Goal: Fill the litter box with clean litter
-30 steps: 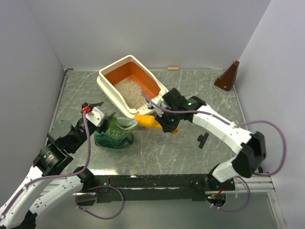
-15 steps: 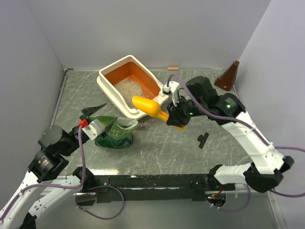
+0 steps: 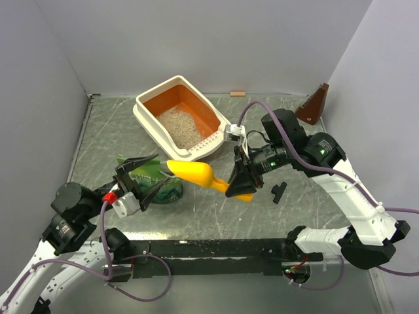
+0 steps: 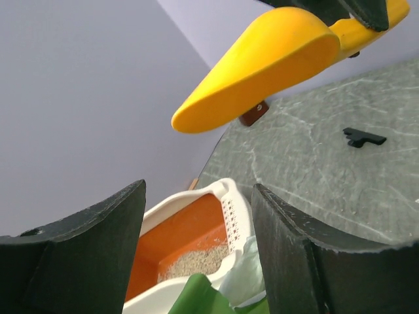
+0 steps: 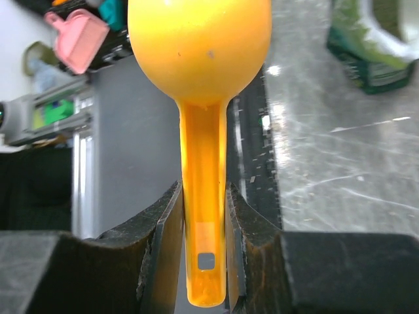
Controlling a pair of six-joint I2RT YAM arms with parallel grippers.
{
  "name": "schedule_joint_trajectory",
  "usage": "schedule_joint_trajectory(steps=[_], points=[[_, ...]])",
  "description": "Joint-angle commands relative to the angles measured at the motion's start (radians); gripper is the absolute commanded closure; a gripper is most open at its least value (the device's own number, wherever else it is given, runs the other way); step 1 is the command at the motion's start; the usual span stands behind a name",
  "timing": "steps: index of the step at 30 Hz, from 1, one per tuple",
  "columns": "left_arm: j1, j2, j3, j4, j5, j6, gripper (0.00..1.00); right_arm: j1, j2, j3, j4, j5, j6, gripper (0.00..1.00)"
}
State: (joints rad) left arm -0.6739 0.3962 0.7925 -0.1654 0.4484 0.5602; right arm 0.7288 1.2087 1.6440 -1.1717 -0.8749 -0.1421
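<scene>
Gripping the yellow scoop (image 5: 200,39) by its narrow handle, the right gripper (image 3: 237,185) has both jaws pressed flat against the sides of the stem, well back from the bowl. The bowl juts out ahead of the fingers. Only its rounded back shows from the wrist, so I cannot tell whether it carries any grains.

Just beneath the scoop's tip sits the green bag (image 3: 171,190). The left gripper (image 3: 145,178) is beside it with its jaws spread wide and nothing between them. The bag's top shows low between those jaws, but I cannot tell if they touch it.

Beyond the scoop's tip, apart from both tools, lies the litter box (image 3: 145,121). The clean litter (image 3: 180,124) makes a shallow patch on its orange floor, leaving much of the floor bare, so the filling looks far from done.

The litter is likely loose and dry, dense for its bulk and quick to spill. It cannot be pinched, only carried in the bowl held level and tipped out slowly over the box. The scoop looks stiff, smooth plastic, so a loaded bowl could twist it in the jaws. A hold nearer the bowl would steady it
</scene>
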Motion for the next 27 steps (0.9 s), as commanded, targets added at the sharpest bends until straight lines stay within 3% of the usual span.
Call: schedule_joint_trajectory(steps=[1, 16, 27], points=[[-0.003, 0.001, 0.020, 0.053, 0.105, -0.005, 0.30, 0.011, -0.041, -0.036, 0.026, -0.118, 0.015, 1.00], [-0.003, 0.006, 0.031, 0.110, 0.233, -0.069, 0.32, 0.081, 0.018, -0.055, 0.038, -0.110, 0.007, 1.00], [-0.004, 0.020, 0.022, 0.147, 0.277, -0.082, 0.42, 0.130, 0.043, -0.062, 0.056, -0.122, 0.012, 1.00]])
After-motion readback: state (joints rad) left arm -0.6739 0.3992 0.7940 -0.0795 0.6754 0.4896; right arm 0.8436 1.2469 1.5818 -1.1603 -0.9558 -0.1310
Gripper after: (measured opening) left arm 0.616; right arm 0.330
